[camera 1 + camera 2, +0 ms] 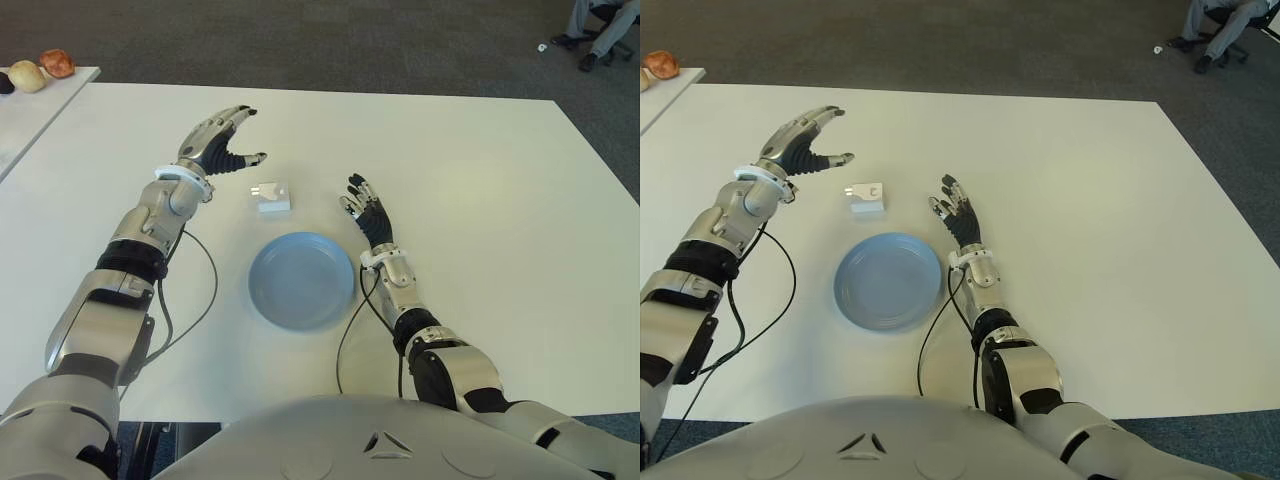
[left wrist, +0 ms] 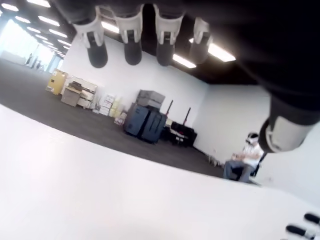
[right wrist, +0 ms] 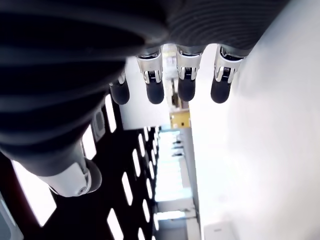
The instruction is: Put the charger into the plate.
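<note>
A small white charger [image 1: 271, 196] lies on the white table [image 1: 480, 190], just beyond the round blue plate [image 1: 301, 280]. The plate holds nothing. My left hand [image 1: 222, 140] hovers to the left of the charger and a bit beyond it, fingers spread, nothing in them. Its wrist view shows the fingertips [image 2: 131, 52] apart over bare table. My right hand [image 1: 364, 205] shows to the right of the charger, beside the plate's far right rim, fingers extended and holding nothing. The charger [image 3: 217, 231] is glimpsed at the edge of the right wrist view.
A second white table [image 1: 40, 105] at the far left carries a few bread-like items [image 1: 42, 70]. Cables [image 1: 205, 290] trail from both forearms across the table. A seated person [image 1: 598, 25] is at the far right on the dark carpet.
</note>
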Action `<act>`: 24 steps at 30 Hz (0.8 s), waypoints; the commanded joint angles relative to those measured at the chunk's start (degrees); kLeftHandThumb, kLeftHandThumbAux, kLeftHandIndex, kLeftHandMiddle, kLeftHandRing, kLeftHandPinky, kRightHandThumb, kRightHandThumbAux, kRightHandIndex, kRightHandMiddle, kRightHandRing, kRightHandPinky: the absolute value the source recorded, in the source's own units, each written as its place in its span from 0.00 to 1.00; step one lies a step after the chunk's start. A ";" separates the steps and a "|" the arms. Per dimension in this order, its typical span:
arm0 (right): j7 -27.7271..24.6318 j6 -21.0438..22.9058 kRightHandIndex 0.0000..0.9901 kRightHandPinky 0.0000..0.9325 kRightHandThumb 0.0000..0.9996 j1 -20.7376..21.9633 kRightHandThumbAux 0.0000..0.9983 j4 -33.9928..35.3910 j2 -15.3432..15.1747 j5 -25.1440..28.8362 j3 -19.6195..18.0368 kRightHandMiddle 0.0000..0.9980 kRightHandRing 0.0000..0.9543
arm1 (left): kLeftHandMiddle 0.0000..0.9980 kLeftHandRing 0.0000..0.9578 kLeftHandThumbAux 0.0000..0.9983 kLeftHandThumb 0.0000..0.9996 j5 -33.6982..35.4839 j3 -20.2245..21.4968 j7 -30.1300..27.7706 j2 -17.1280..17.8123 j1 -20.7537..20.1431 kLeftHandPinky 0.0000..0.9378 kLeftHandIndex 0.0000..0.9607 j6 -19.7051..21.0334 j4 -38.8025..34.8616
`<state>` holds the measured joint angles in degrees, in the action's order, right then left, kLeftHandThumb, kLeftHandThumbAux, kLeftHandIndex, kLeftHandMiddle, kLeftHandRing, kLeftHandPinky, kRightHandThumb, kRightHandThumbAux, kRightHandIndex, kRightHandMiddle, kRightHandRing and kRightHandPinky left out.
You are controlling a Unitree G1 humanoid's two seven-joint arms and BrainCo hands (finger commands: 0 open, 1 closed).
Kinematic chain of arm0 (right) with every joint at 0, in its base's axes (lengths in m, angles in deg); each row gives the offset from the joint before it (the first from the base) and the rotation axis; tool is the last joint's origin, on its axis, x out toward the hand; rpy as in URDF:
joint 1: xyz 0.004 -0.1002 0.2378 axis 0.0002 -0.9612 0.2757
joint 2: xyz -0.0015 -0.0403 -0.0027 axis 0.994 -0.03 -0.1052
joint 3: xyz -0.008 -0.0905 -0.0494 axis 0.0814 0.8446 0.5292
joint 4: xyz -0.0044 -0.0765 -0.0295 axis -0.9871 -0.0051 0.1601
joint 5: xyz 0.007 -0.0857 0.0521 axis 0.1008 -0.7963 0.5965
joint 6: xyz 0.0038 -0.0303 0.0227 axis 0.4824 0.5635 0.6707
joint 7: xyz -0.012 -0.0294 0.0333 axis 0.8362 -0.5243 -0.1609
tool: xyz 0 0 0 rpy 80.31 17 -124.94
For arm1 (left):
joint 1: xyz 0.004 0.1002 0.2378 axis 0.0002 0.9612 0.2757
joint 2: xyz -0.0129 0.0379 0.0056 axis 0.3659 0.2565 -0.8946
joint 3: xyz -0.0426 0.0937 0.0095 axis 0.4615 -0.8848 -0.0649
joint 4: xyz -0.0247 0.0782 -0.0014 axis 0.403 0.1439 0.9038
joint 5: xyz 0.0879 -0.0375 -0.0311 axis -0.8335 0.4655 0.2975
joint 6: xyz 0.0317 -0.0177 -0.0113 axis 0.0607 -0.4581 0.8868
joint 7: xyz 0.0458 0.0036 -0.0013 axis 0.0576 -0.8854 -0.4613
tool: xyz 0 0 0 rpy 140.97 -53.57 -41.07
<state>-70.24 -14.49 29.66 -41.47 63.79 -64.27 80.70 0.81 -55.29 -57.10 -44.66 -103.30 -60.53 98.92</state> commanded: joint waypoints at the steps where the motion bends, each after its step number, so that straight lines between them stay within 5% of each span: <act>1: 0.21 3.53 0.03 0.00 0.11 -4.90 0.64 -1.55 1.15 2.59 -2.32 0.03 0.00 | 0.00 0.00 0.47 0.25 -3.47 -3.38 1.52 1.33 -1.51 0.06 0.00 -0.95 2.95; 24: -0.54 1.64 0.09 0.10 0.09 -7.10 0.71 4.99 0.54 5.90 -6.23 0.10 0.07 | 0.00 0.00 0.47 0.15 -4.93 -8.43 -1.05 2.60 -2.89 0.05 0.00 -0.54 4.56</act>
<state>-70.92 -14.62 26.54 -35.72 63.86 -59.61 75.34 -3.44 -62.53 -57.55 -41.71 -105.73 -61.14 102.10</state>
